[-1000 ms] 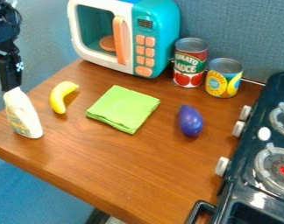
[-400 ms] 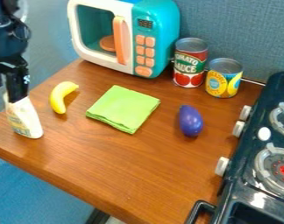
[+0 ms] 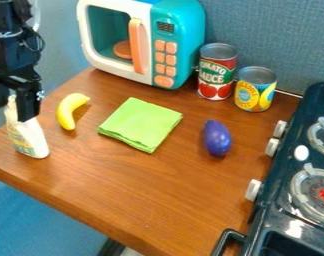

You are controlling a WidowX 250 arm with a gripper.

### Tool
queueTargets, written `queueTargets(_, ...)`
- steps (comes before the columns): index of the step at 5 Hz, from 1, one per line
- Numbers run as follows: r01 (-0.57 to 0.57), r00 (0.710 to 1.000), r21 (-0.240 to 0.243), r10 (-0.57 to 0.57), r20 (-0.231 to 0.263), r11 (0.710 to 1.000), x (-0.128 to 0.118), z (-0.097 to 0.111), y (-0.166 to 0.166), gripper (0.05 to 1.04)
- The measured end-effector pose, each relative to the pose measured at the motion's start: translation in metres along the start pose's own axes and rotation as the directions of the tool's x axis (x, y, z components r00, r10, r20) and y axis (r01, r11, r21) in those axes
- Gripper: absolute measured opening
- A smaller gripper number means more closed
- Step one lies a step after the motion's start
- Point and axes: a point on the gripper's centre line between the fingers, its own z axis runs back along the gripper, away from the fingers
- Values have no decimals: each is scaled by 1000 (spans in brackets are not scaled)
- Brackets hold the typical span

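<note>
Black gripper is located at the top of the white bottle. My two fingers are spread, one on each side of the bottle's upper part; whether either one touches it, I cannot tell. Reference item for all positions, as seen from the camera: the folded green cloth. The bottle stands on the wooden table, well to the left of the cloth, near the table's edge. The yellow banana lies between bottle and cloth. To the right of the cloth lies the purple eggplant. Behind the cloth stands the teal and white toy microwave. Behind and to the right of the cloth, side by side, stand the red-labelled can and the shorter yellow can. Farthest right of the cloth is the dark toy stove.
</note>
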Motion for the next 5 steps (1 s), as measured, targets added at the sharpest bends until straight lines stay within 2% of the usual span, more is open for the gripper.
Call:
queueTargets(2,-9,1000,4,9,3,1000,1,3,2,418)
queueTargets(3,-3,1000,-3,3,-9,1000,0,4,1,373)
queueTargets(4,-2,1000,-50,2,-11,999,1,16,-4,373)
queueTargets(5,1,996,-68,5,89,998,0,66,-14,373)
